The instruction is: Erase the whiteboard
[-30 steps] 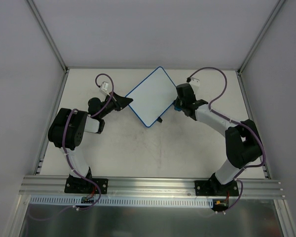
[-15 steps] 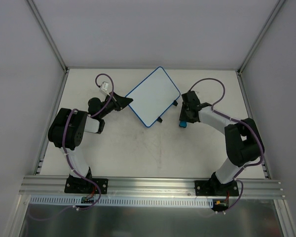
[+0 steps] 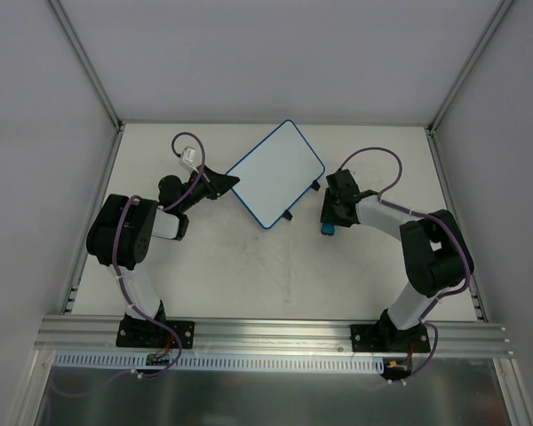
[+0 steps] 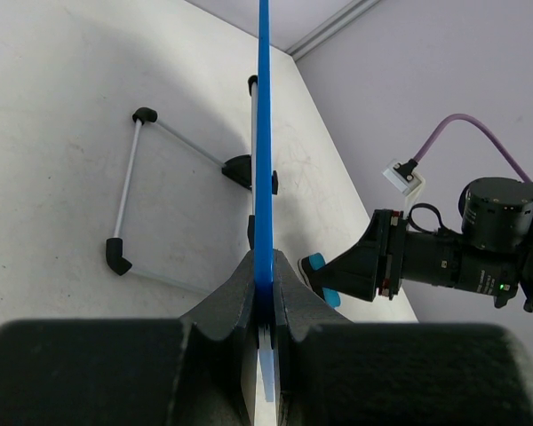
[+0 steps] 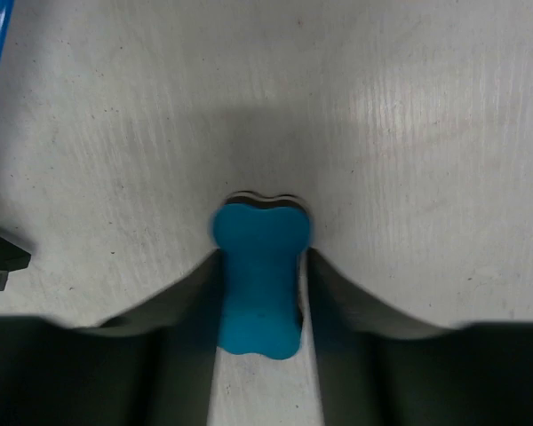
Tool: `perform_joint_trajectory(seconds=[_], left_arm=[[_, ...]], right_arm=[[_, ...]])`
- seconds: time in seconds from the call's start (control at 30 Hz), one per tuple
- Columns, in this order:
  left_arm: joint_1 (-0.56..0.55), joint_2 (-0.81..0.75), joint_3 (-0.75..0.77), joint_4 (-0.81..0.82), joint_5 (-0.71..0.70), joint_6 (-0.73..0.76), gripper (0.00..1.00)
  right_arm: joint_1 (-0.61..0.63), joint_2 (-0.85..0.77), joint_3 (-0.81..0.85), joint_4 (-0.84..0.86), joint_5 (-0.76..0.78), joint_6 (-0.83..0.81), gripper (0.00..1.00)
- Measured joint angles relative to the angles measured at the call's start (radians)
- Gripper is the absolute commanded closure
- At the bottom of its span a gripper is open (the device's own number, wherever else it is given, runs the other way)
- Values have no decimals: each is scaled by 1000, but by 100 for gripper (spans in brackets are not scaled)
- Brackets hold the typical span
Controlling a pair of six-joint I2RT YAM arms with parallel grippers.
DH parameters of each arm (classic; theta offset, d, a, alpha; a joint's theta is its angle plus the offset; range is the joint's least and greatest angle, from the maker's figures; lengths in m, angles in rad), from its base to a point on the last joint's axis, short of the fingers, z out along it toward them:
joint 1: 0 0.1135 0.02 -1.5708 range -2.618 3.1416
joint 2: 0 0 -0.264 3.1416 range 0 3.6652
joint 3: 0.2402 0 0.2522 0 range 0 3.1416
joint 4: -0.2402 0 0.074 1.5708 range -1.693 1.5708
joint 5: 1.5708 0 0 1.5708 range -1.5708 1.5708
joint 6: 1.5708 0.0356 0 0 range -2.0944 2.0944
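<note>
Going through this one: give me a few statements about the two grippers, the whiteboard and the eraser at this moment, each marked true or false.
1. The left gripper is clamped on the blue rim of the whiteboard. True.
2. The right gripper has the blue bone-shaped eraser between its fingers. True.
3. The eraser is pressed against the whiteboard's writing surface. False: it is over the bare table, to the right of the board and apart from it.
4. Seen from above, the whiteboard is covered in heavy pen writing. False: from the top camera its surface looks plain white, and any faint lines are too small to tell.
</note>
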Motion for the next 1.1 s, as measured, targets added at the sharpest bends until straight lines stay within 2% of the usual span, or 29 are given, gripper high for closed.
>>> perform_joint_trajectory(seconds=[0.17, 0.23, 0.5, 0.57, 0.73, 0.77, 0.93, 1.07, 1.1], left_arm=[[0, 0, 0, 0, 0, 0, 96], [0, 0, 0, 0, 0, 0, 95], [-2, 4, 0, -5, 17, 3, 86], [-2, 10, 0, -9, 24, 5, 78], [-2, 15, 0, -24, 35, 5, 71], [-2, 15, 0, -26, 36, 5, 65], [-2, 16, -3, -34, 38, 8, 58], [-1, 16, -11, -36, 39, 13, 41], [-1, 16, -14, -36, 39, 14, 28]], right_arm=[[2, 2, -8, 16, 0, -13, 25], [2, 2, -8, 21, 2, -19, 23], [2, 0, -8, 21, 1, -24, 22], [2, -2, -8, 19, 2, -25, 22], [2, -9, -16, 14, 1, -28, 22], [2, -11, -18, 14, 2, -29, 22], [2, -17, -23, 12, 1, -32, 22], [2, -31, -25, 3, 1, -35, 20], [2, -39, -26, -2, 1, -36, 20]])
